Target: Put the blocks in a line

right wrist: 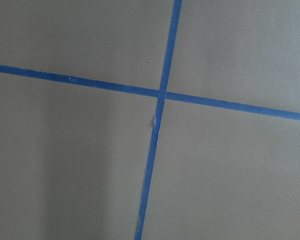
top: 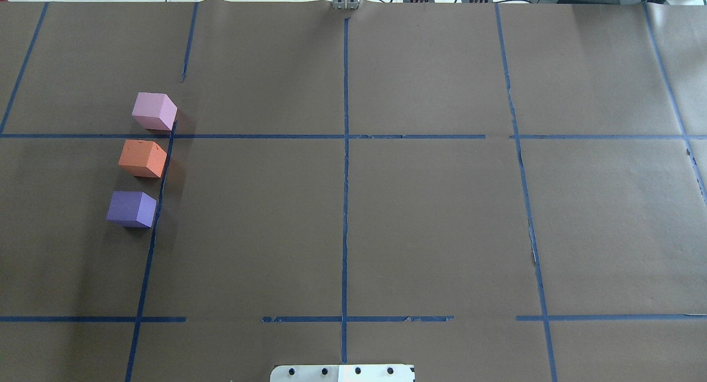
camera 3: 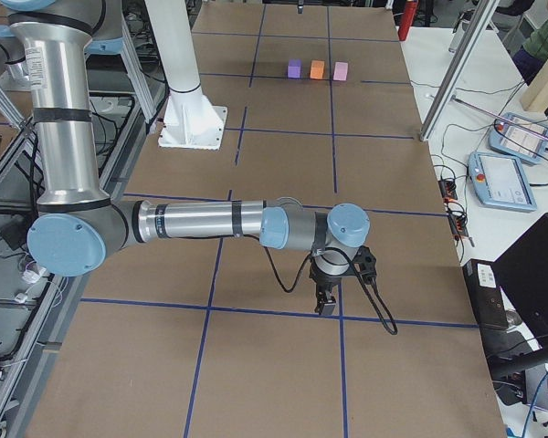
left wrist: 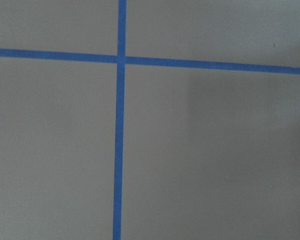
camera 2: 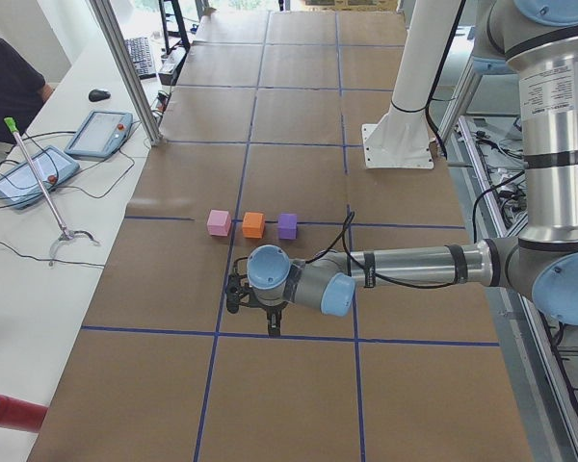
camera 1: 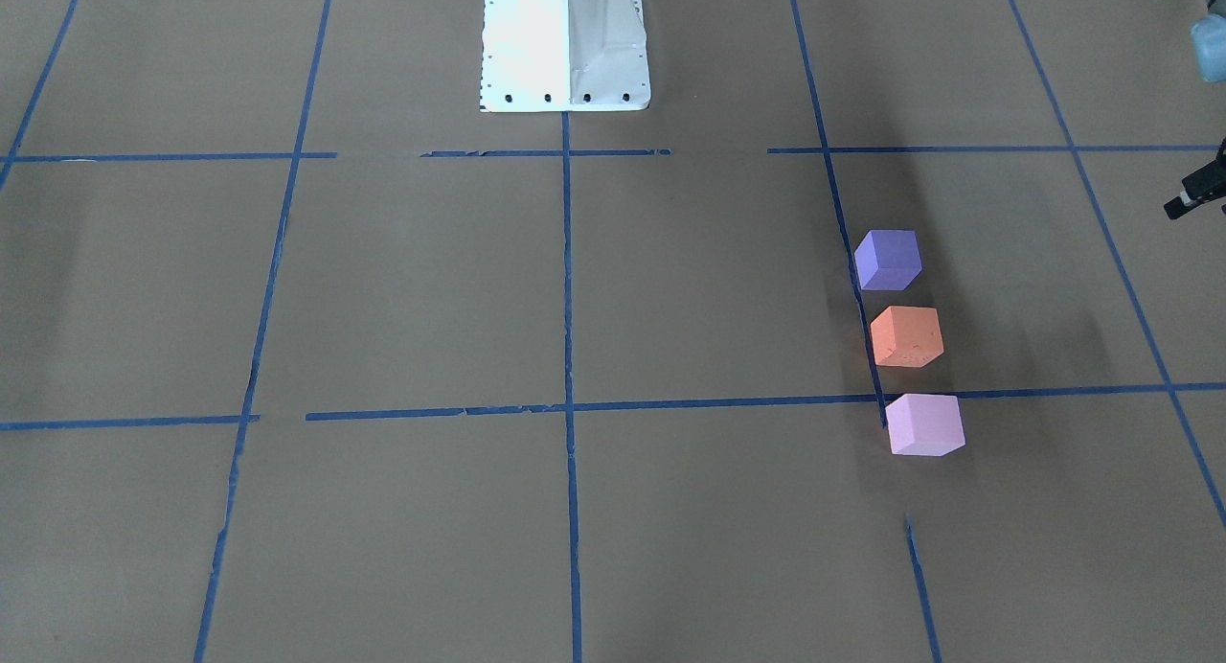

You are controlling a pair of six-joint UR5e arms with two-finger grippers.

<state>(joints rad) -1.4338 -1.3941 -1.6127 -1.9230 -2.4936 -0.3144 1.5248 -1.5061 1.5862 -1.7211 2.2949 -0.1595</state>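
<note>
Three blocks stand in a straight row beside a blue tape line on the robot's left side of the table: blue-violet, orange, pale pink. In the overhead view the pink block is farthest, the orange block in the middle, the violet block nearest. Small gaps separate them. My left gripper hangs over bare table, well apart from the row; I cannot tell whether it is open. My right gripper hangs at the table's other end, its state unclear. Both wrist views show only paper and tape.
The table is covered with brown paper marked by a blue tape grid. The white robot base stands at the middle of the robot's side. Tablets and cables lie on the operators' white bench.
</note>
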